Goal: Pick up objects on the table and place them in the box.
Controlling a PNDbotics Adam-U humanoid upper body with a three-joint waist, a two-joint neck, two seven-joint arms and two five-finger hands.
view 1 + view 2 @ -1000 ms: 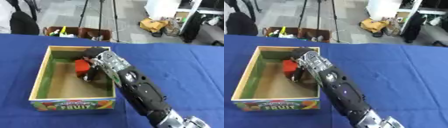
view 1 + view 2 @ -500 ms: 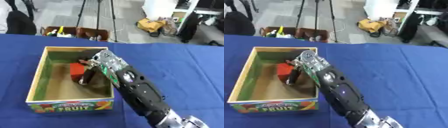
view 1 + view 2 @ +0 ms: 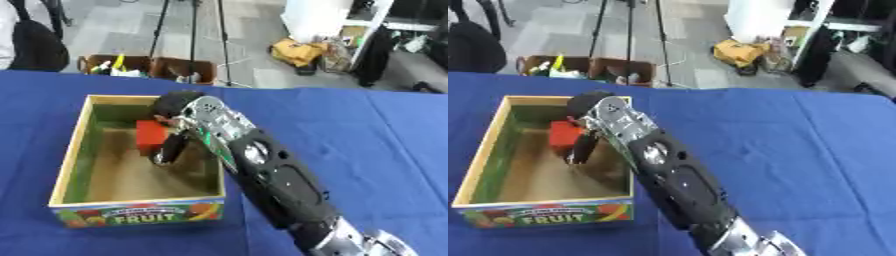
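A cardboard box with "FRUIT" printed on its front stands on the blue table at the left. My right arm reaches in over the box's right wall from the lower right. My right hand hangs inside near the far wall, its dark fingers slanting down toward the floor. A red block sits in the box's far part, touching the left side of the fingers, and none of them curl round it. My left hand shows in neither view.
Blue cloth covers the table to the right of the box and in front of it. Beyond the far edge are two open cartons on the floor, tripod legs and a yellow bag.
The fingers that were wrapped round the red block have straightened and now hang beside it. The block is still in the box. The picture has shifted a little.
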